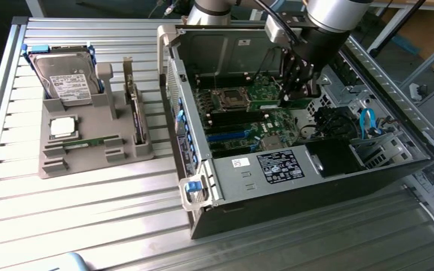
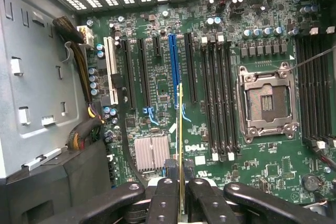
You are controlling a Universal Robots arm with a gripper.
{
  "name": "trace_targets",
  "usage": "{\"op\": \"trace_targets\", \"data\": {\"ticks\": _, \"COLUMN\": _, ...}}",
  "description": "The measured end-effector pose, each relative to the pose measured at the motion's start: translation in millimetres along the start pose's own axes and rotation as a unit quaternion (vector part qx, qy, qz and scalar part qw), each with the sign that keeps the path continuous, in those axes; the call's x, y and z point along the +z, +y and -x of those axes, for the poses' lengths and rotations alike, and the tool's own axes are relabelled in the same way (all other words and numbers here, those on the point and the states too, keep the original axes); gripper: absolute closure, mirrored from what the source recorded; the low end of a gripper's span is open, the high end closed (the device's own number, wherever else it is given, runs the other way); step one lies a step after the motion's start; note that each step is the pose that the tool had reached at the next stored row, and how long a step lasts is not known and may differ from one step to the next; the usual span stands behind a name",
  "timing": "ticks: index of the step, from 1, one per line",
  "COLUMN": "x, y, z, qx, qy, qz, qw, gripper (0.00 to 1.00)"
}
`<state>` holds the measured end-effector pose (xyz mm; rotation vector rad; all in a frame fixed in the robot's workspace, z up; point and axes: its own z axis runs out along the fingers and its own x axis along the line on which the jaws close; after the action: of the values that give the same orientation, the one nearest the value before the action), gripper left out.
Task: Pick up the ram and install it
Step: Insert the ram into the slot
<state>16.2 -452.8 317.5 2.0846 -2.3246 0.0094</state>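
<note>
At the exterior view's left, a gray holder (image 1: 55, 165) carries a hard drive (image 1: 66, 79). To its right stands the open computer case (image 1: 277, 212). Inside it, over the motherboard (image 2: 157, 77), the gripper (image 2: 181, 184) pinches the ram (image 2: 180, 129) between its fingers (image 2: 165, 198). The ram is a thin green stick seen edge-on, near the blue slot (image 2: 174, 66).

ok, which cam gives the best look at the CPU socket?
Wrist view. The CPU socket is seen from almost straight above, metal frame and empty centre plain. The exterior view shows it at a slant, to the exterior view's left of the gripper, which is shut on the ram.
</note>
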Motion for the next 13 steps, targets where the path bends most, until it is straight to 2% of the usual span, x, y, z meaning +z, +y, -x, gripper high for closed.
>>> {"op": "trace_targets", "data": {"ticks": 13, "x": 5.7, "y": 0.0, "z": 0.1, "qx": 0.000, "qy": 0.0000, "qz": 0.0000, "qw": 1.0000, "gripper": 0.86}}
